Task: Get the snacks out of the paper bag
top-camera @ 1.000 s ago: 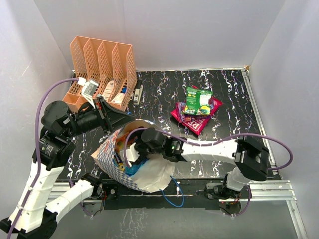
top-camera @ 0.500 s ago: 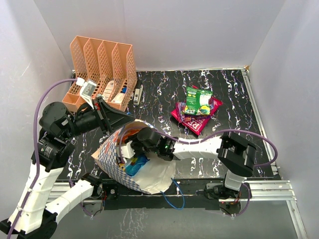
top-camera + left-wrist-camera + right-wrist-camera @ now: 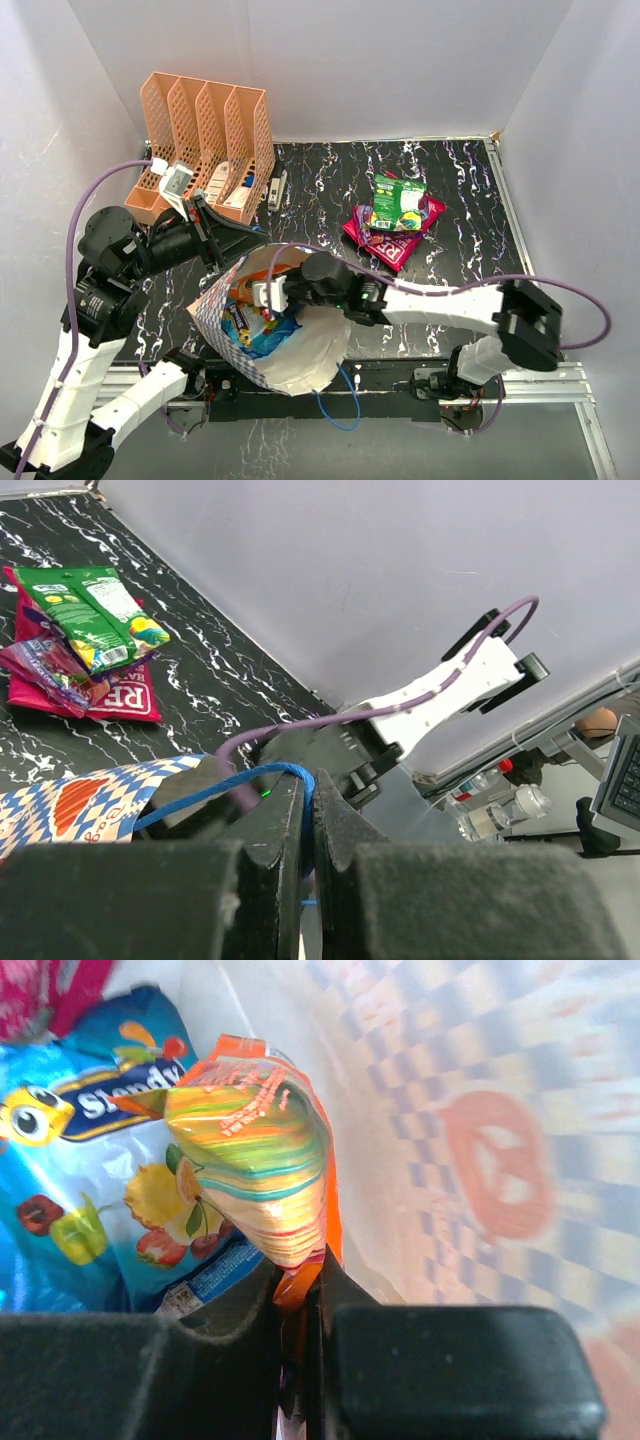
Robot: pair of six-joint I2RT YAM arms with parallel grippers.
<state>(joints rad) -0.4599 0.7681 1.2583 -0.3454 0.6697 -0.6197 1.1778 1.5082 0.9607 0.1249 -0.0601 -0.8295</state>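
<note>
The paper bag point(image 3: 300, 355), blue-and-white checkered, lies tilted with its mouth open near the table's front. My left gripper point(image 3: 257, 243) is shut on the bag's blue cord handle point(image 3: 230, 778) and holds the rim up. My right gripper point(image 3: 268, 296) reaches inside the bag and is shut on the edge of an orange striped snack pouch point(image 3: 262, 1170). Under it lies a blue snack pouch point(image 3: 85, 1195), with a bit of a magenta one point(image 3: 40, 990) beside it. Out on the table lie a green pouch point(image 3: 398, 200) on a magenta pouch point(image 3: 390, 243).
A peach slotted file rack point(image 3: 205, 140) with small items stands at the back left, close behind my left arm. The bag's other blue cord handle point(image 3: 335, 400) hangs over the front rail. White walls enclose the black marbled table point(image 3: 470, 220).
My right gripper has shut on the orange pouch inside the bag. The right arm's elbow has swung out to the right, and the bag's mouth has opened wider.
</note>
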